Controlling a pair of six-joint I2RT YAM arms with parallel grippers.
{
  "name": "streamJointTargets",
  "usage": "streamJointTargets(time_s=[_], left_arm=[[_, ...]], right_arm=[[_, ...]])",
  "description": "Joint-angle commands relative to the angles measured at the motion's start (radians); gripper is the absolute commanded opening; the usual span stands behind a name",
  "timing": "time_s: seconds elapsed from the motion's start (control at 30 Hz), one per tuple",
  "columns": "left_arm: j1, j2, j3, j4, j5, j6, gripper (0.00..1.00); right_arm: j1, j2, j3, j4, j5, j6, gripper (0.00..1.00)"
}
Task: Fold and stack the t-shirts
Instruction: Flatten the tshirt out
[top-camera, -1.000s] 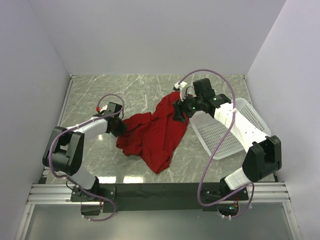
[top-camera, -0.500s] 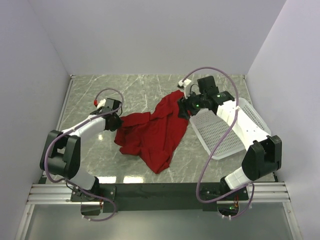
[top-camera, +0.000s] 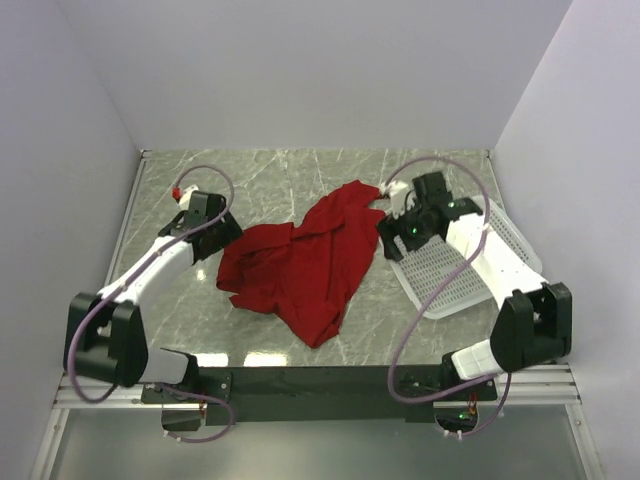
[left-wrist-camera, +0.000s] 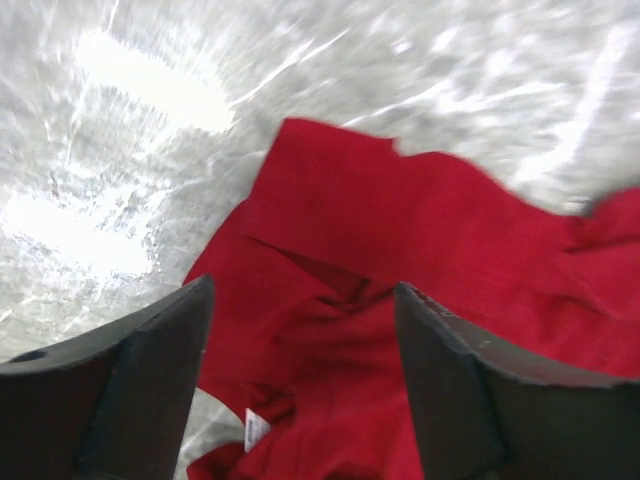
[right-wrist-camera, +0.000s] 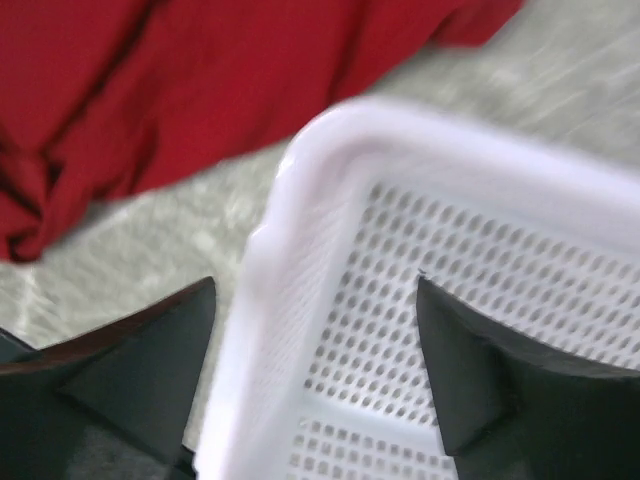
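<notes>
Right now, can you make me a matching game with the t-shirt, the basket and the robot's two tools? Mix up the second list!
Things:
1. t-shirt
2. basket
3. left tool
4. right tool

Clues:
a. open, over a white corner rim
b. red and crumpled
c. open, over red cloth
d. white, full of little holes

Pairs: 1-b, 2-d, 3-c, 4-a

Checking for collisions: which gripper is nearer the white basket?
Right. The right gripper hangs over the basket rim; the left gripper is across the t-shirt, at its left edge.
</notes>
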Motion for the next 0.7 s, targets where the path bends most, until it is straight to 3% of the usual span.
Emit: streamJointTargets(time_s=[0.0, 0.17, 0.27, 0.43, 0.57, 0.67], left_arm=[[0.004, -0.113, 0.002, 0.023, 0.018, 0.041, 0.79], [0.007, -0.244, -0.034, 0.016, -0.005, 0.044, 0.84], [0.009, -0.302, -0.057, 0.007, -0.008, 0.036, 0.84], [0.010, -0.365, -0.085, -0.023, -0.003, 0.031, 0.84], [0.010, -0.436, -0.122, -0.020, 0.010, 0.027, 0.84], [0.010, -0.473, -0.136, -0.017, 0.012, 0.030, 0.85]], right_arm=[[0.102, -0.120, -0.103, -0.029, 0.097, 0.025, 0.89], [0.193, -0.122, -0.227, 0.063, 0.368, 0.100, 0.89], [0.200, -0.082, -0.232, 0.089, 0.456, 0.114, 0.79], [0.200, -0.061, -0.260, 0.094, 0.444, 0.045, 0.46], [0.200, -0.116, -0.299, 0.063, 0.361, -0.137, 0.37], [0.190, -0.153, -0.303, 0.007, 0.320, -0.306, 0.24]])
